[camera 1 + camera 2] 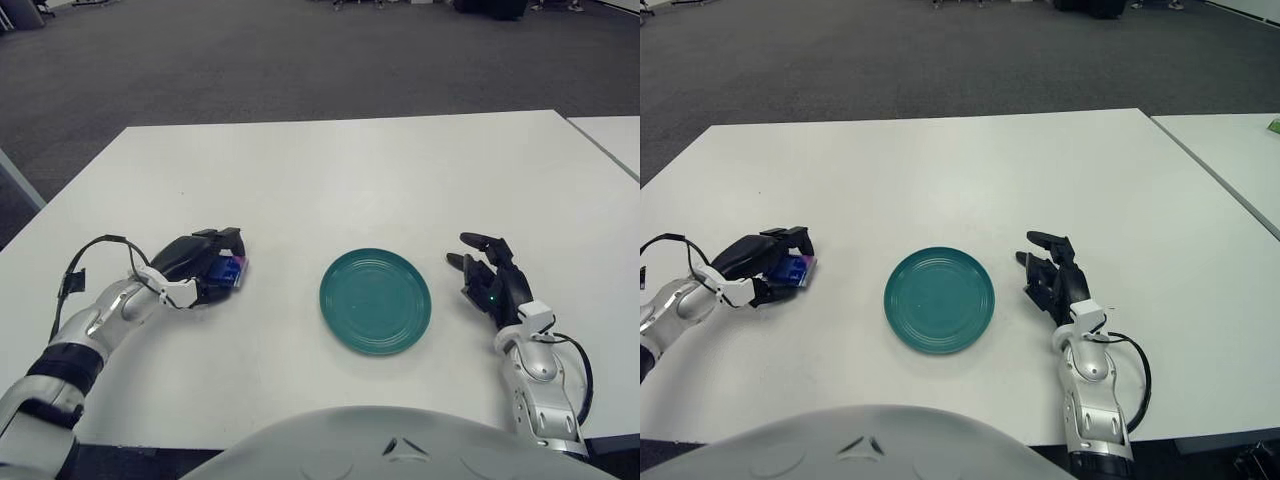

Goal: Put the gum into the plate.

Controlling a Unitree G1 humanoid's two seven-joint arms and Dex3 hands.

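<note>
A teal round plate (375, 300) lies on the white table (330, 170), near the front middle. The gum (230, 271) is a blue and purple packet at the left of the plate, on the table. My left hand (205, 265) is over it, fingers curled around the packet, which shows between them. It also shows in the right eye view (792, 269). My right hand (490, 275) shows to the right of the plate, fingers spread, holding nothing.
A second white table (612, 135) stands at the far right with a narrow gap between. Dark carpet floor lies beyond the table's far edge. My own torso (380, 445) fills the bottom middle.
</note>
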